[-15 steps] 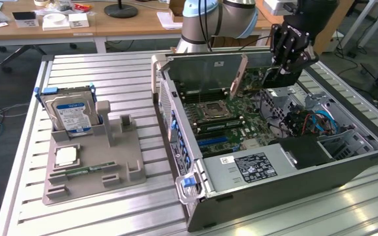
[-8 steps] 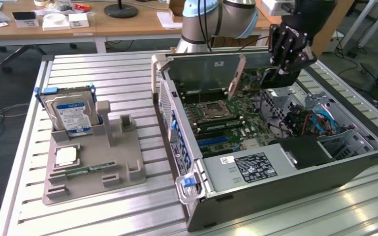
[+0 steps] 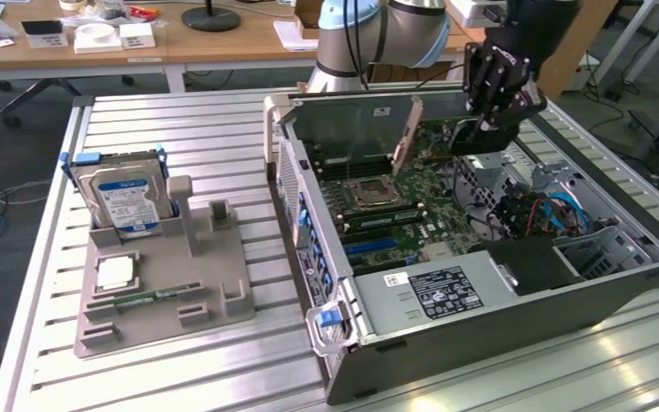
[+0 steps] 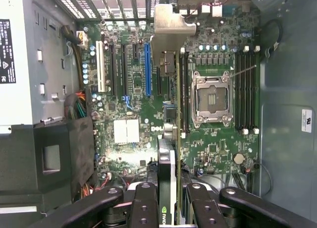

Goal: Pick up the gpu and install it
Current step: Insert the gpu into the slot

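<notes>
**gpu (image 4: 167, 153) clamped in gripper (image 4: 169, 189), over the motherboard (image 4: 213, 148)**

jaws narrow, closed on one end of the gpu, a finger on each face. Card is thin and flat, edge-on in the wrist view: black edge, green-white logo by the fingers, silver metal bracket (image 4: 171, 25) at the far end, beside the slotted rear wall of the computer case (image 3: 513, 318). It is held on edge in the air above the open case's motherboard, running between the blue slot (image 4: 147, 69) and the cpu socket (image 4: 212, 99). It's not seated in a slot. Hard drive (image 3: 123, 199) stands upright in the grey holder (image 3: 181, 292) at the exterior view's left, well apart from the case
</notes>
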Controlling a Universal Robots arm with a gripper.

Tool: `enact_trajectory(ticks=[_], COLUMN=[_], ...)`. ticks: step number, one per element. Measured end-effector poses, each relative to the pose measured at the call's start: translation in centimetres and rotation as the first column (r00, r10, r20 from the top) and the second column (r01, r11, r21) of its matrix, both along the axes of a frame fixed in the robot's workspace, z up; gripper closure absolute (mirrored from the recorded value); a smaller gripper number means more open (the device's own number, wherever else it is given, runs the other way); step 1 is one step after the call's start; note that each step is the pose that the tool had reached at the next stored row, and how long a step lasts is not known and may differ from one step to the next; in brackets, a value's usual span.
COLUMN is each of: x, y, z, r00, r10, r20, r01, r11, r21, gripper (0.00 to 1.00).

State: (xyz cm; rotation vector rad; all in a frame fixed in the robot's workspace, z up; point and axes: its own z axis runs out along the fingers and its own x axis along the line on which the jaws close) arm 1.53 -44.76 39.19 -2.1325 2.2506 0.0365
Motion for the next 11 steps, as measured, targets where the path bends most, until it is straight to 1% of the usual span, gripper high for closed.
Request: enact_trajectory(ticks=[11], x=[-1.5], y=[0.01], z=[-0.08], r00=[1.0000], r10=[0.000], r20=[0.0000], r01=[0.000], r11=[1.0000], r21=[0.0000], gripper=[0.73])
